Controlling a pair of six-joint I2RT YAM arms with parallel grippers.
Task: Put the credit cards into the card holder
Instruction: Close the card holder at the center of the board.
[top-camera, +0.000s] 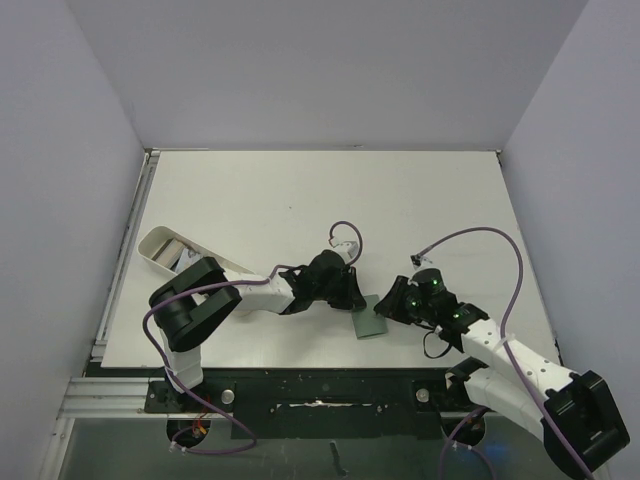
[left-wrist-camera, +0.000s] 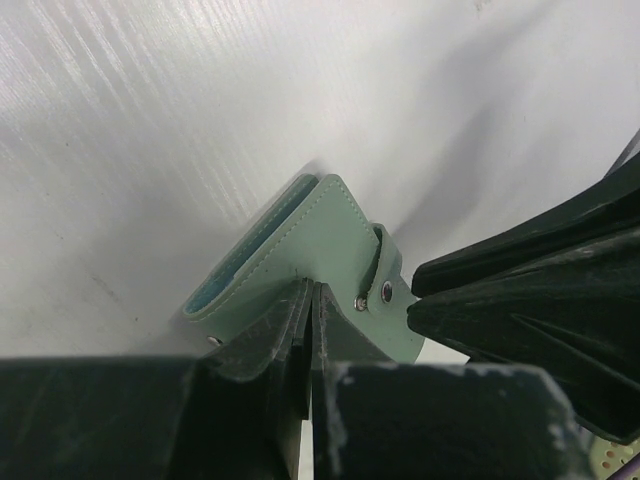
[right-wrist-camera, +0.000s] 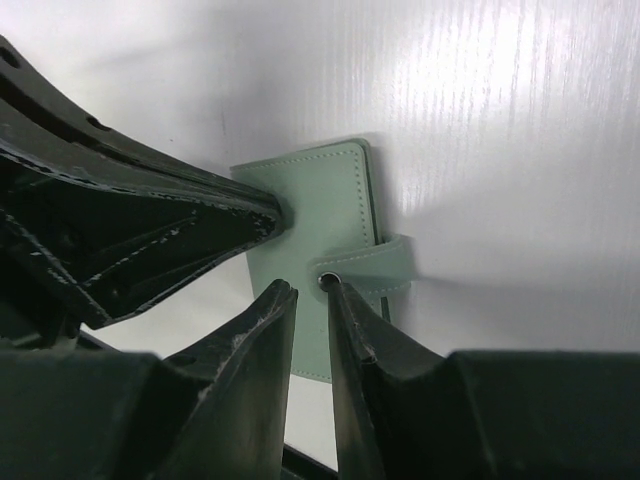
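Low centre in the overhead view, the left hand (top-camera: 356, 298), fingers pressed together, touches the sage-green folded leather card holder (top-camera: 369, 323), which lies flat on the white table (top-camera: 300, 190). Just right of the holder, the right hand (top-camera: 389, 305) has its fingers narrowly apart at the snap tab (right-wrist-camera: 385, 262); I cannot tell whether it pinches the tab.

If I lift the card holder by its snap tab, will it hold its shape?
Probably bends: the card holder looks like soft stitched material, its edge gaping. The snap tab may flex first. Thin and flat, it should slide, not tip.
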